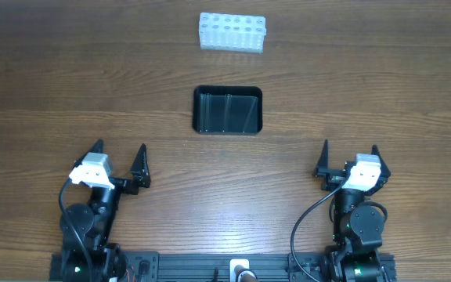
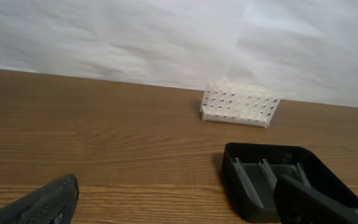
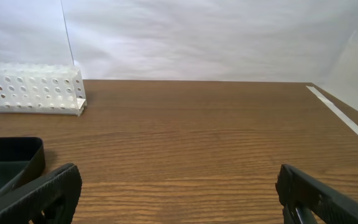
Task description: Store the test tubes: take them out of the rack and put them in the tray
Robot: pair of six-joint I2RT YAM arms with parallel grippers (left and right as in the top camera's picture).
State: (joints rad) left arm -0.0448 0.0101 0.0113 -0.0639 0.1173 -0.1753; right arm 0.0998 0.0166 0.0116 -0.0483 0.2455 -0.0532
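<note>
Arms crouched low, left fingers (image 1: 140, 163) spread, right fingers (image 1: 322, 163) spread, tray (image 1: 195, 110) ahead

The white perforated rack (image 1: 232, 32) stands upright, farthest from the arms' bases. The black rectangular tray (image 1: 198, 110), round-cornered with ribs inside, lies nearer, apart from the rack. Clear test tubes (image 1: 227, 114) seem to lie inside it.
</note>
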